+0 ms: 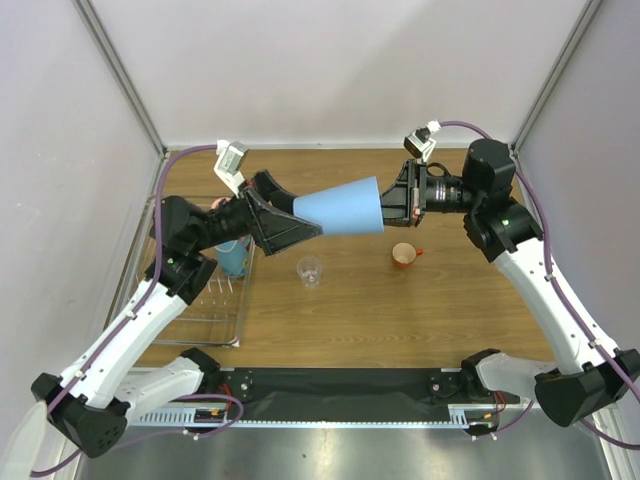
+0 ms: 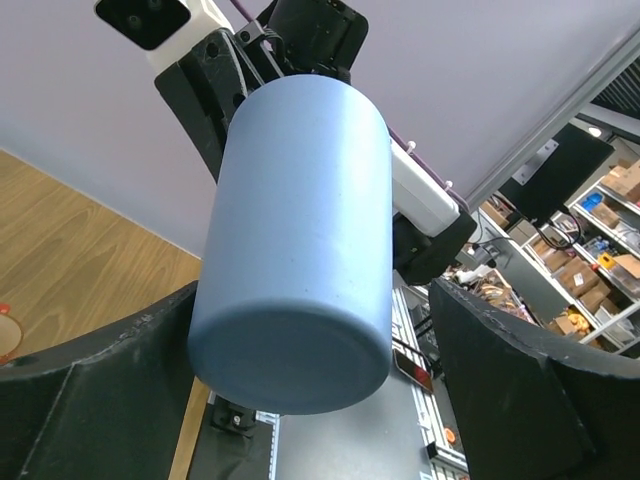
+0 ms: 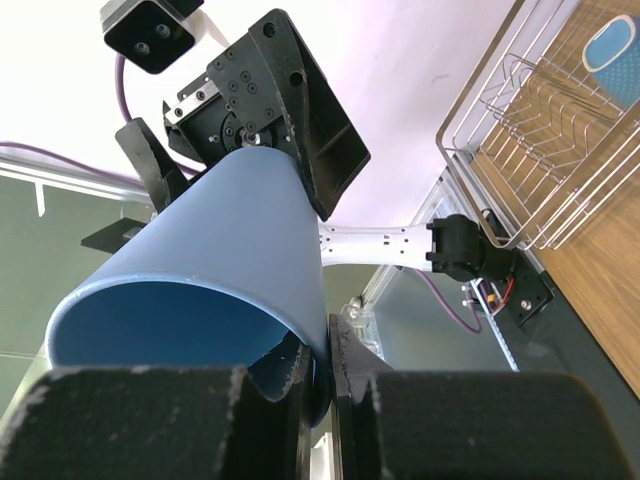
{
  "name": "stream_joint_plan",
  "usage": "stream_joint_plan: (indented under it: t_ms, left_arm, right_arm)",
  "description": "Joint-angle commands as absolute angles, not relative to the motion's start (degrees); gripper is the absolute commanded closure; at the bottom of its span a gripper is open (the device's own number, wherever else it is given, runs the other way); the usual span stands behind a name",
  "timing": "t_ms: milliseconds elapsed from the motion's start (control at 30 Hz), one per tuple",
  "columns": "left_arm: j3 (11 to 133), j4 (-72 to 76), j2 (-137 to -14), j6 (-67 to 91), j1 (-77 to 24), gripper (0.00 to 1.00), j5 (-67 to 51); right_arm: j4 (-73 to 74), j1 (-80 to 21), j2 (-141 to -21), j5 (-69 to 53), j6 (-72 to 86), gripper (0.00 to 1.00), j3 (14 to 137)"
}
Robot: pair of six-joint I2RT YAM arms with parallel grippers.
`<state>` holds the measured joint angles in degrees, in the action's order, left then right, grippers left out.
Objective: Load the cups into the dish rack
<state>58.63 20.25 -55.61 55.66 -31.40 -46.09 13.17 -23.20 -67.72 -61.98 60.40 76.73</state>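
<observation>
The tall light-blue tumbler [image 1: 340, 207] hangs on its side in mid-air between both arms. My right gripper [image 1: 385, 210] is shut on its rim wall, one finger inside the mouth and one outside [image 3: 325, 340]. My left gripper [image 1: 295, 212] is open, its jaws spread either side of the tumbler's base end [image 2: 300, 200]. The tiny clear glass [image 1: 310, 270] and the small orange mug [image 1: 404, 255] stand on the table. The blue-grey mug [image 1: 232, 258] stands in the dish rack [image 1: 200, 300]. The pink tumbler [image 1: 218, 205] peeks out behind my left arm.
The wire rack [image 3: 530, 130] lies at the table's left side, with the blue-grey mug [image 3: 608, 50] in it. Grey walls close in the back and both sides. A black mat runs along the near edge [image 1: 340, 385].
</observation>
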Motion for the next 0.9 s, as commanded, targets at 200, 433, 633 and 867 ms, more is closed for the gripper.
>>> stream_joint_plan:
  t_ms: [200,433,633,867]
  left_arm:
    - [63.4,18.8,-56.5,55.5,-31.9,0.82,-44.6]
    - [70.4,-3.0,-56.0,43.3,-30.9,1.0,-34.1]
    - [78.3,-32.4,-55.9,36.1,-19.5,1.0,-11.6]
    - [90.1,-56.8,-63.5,32.1,-4.8,1.0,12.2]
  right_arm:
    - [7.9,-23.5,-69.3,-63.2,62.1,1.0,77.7]
    - [28.5,-20.0,-72.0,-58.0,48.8,0.02,82.6]
    - [55.6,-13.0,-77.4,-44.9,32.4,0.0,87.4]
    - [62.3,-12.8,-80.9,-38.9,27.3,0.03,88.8]
